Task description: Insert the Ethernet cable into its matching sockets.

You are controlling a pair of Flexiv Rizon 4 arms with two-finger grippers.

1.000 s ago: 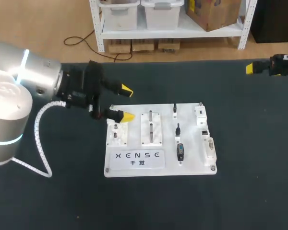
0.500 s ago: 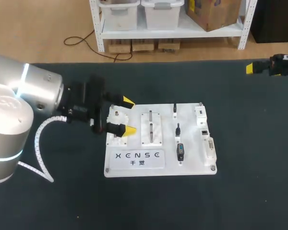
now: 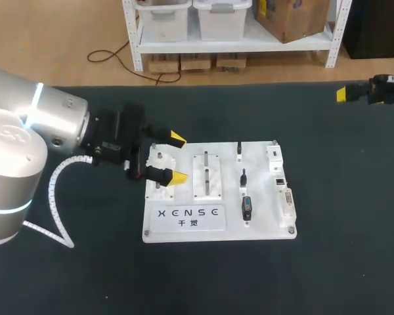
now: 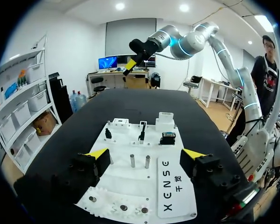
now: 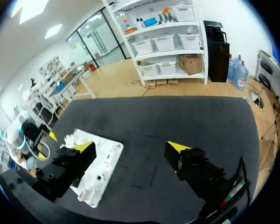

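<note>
The white socket board (image 3: 184, 230) lies mid-table. Small black plugs (image 3: 243, 176) and a black connector (image 3: 247, 208) sit on its middle. A dark square socket (image 3: 280, 180) and white blocks line its right edge. My left gripper (image 3: 176, 158) hovers open over the board's left rear corner, straddling a white peg block (image 3: 159, 186). In the left wrist view two metal pegs (image 4: 132, 160) stand between the left gripper's (image 4: 145, 154) fingers, and the dark socket (image 4: 168, 138) lies ahead. My right gripper (image 5: 130, 147) hangs open and empty far from the board (image 5: 102, 163), over the table's far right.
Small gears (image 4: 123, 207) sit on the board's left rear corner under my left wrist. The dark table mat (image 3: 341, 197) spreads wide around the board. The right arm (image 3: 384, 88) enters at the far right edge, with one yellow tip showing.
My left gripper has moved toward the board and lower, from beside its left rear corner to over the peg block. The right arm has kept still.
</note>
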